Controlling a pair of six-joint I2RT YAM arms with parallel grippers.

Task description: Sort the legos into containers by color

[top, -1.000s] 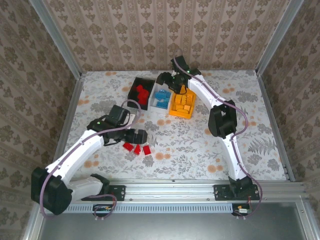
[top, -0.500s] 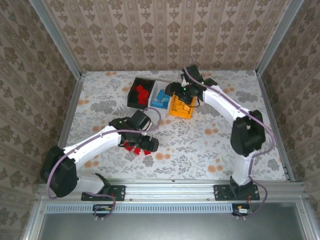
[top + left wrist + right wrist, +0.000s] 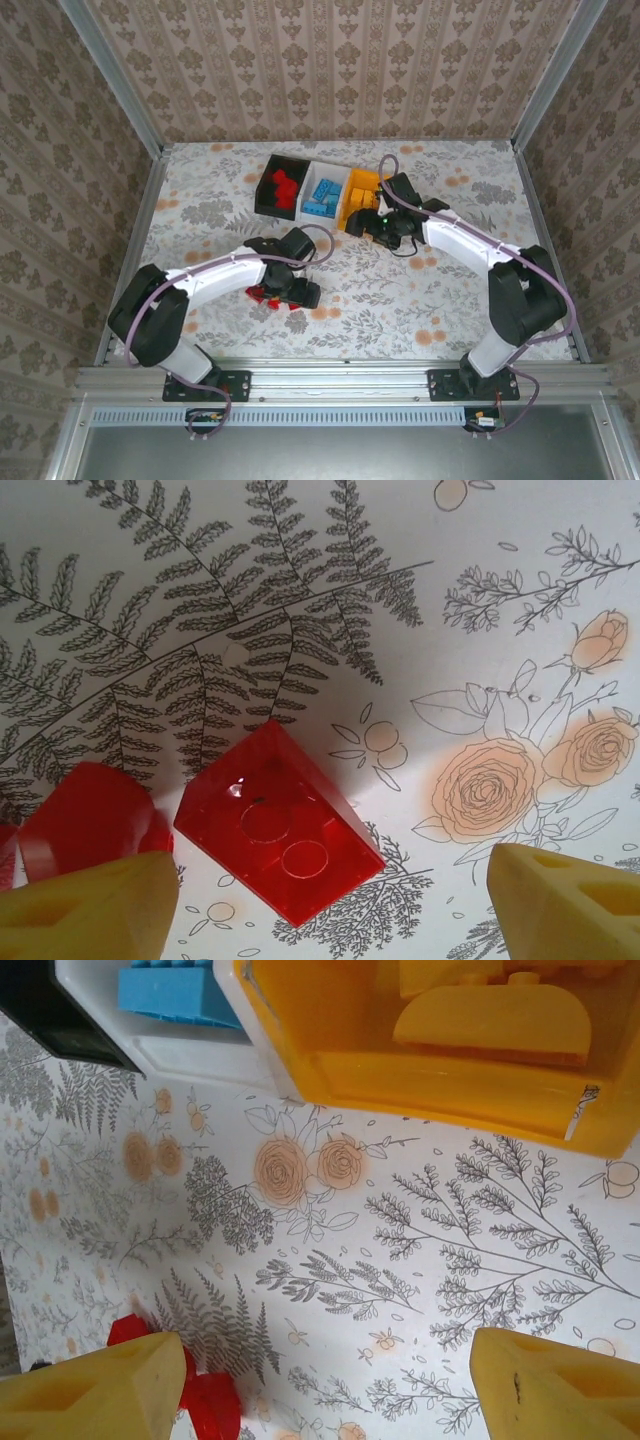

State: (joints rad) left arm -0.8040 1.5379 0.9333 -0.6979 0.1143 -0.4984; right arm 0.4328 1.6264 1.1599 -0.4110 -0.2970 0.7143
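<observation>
Hovering low with left pincer (image 3: pixel 330 880) spread wide at a red lego (image 3: pixel 275 820) toward the surface's (image 3: pixel 450 300) near edge, right pincer (image 3: pixel 330 1380) likewise released just beside the orange container (image 3: pixel 450 1090).

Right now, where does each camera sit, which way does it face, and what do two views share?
Top external: above and behind the bases, looking down on the table; left arm and right arm show.
Left wrist: on the left arm, looking down at a red brick; its yellow fingers show.
Right wrist: looking down at table, orange bin and white bin; its fingers show.
Shared: both wrist views catch loose red bricks; top and right wrist share the orange bin.
</observation>
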